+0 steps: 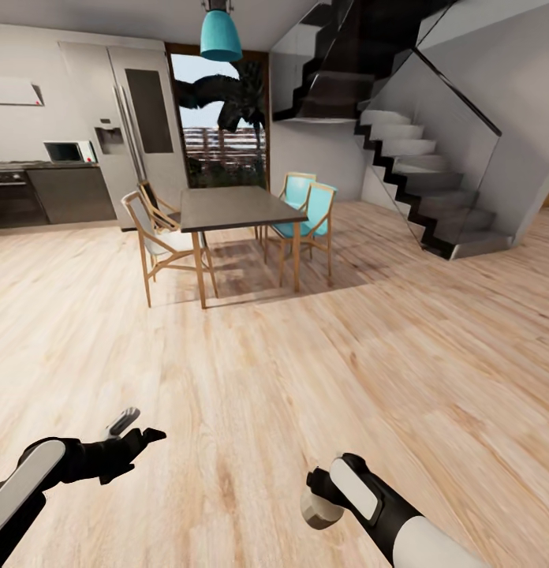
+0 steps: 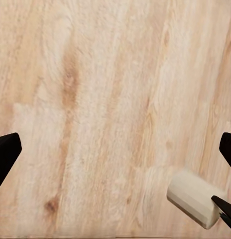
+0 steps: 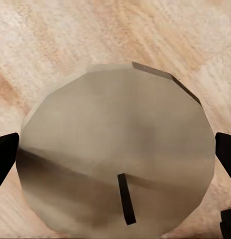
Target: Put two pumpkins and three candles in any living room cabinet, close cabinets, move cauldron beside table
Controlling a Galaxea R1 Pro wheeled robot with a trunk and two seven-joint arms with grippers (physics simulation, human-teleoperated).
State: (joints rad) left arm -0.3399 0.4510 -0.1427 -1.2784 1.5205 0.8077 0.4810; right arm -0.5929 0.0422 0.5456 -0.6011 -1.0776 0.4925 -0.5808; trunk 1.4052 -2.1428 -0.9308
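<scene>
A candle [image 3: 118, 149] is held tight in the right gripper [image 1: 322, 497], low and close to the robot. In the right wrist view the round greyish-tan top of the candle is seen up close, with a short dark wick on it, and a black fingertip [image 3: 6, 157] is seen at each side of it. In the head view the candle [image 1: 320, 509] is seen as a small pale lump at the end of the right arm, just above the wooden floor [image 1: 306, 371].

The left gripper [image 1: 136, 426] is held out over the floor, well apart from the candle. Its two fingers are spread wide, and nothing is held between them. In the left wrist view the black fingertips [image 2: 6, 152] are seen at the two sides, with bare floor boards [image 2: 110, 99] between them. The same candle [image 2: 195, 196] is seen there too, small and pale, with a dark finger touching it.

Farther from the candle, across a wide stretch of floor, a tall dark-topped table [image 1: 227, 207] with slim wooden legs is seen. A white chair and a dark chair are set at one side of it, and two blue chairs [image 1: 310, 213] at the other side. A blue lamp [image 1: 220, 35] is hung above it.

Farther still, grey stairs [image 1: 420, 173] with a glass side are seen. A grey fridge [image 1: 144, 130] and dark kitchen units [image 1: 50, 193] are seen along the back wall, with a white microwave [image 1: 68, 151] on top of the units. A glass door [image 1: 219, 126] is seen behind the tall table.
</scene>
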